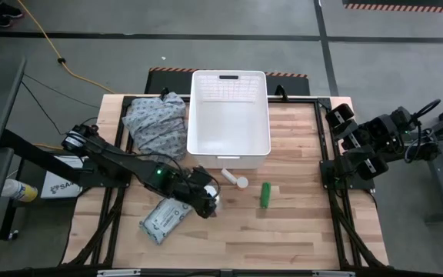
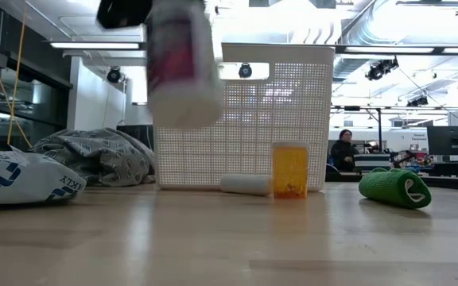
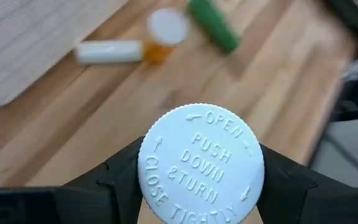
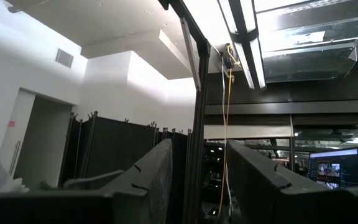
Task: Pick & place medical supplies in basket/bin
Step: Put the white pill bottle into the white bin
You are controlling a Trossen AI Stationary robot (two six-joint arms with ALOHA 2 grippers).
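My left gripper (image 1: 208,198) is shut on a white pill bottle (image 3: 201,165) near the table's middle front. The bottle also shows raised in the low view (image 2: 183,67). A white tube (image 1: 228,175), a small orange vial with a white cap (image 1: 242,182) and a green rolled soft bundle lie on the table in front of the white perforated bin (image 1: 229,146). A pale green-white soft packet (image 1: 164,218) lies flat to the left of my left gripper. My right gripper (image 4: 201,180) is open and empty at the table's right edge (image 1: 371,154). My left gripper pinches the pill bottle between its two fingers (image 3: 120,177), one on each side at the ribbed white cap (image 3: 151,186). The fingers come from above, pointing down, and the cap faces up toward the wrist. The bottle hangs roughly upright below the fingers, lifted clear of the table.
A grey-blue patterned cloth (image 1: 156,121) lies bunched against the bin's left wall. The bin's inside (image 1: 229,127) shows nothing in it. Bare wooden table (image 1: 298,231) lies toward the front right. A person (image 2: 342,149) sits far behind the table.
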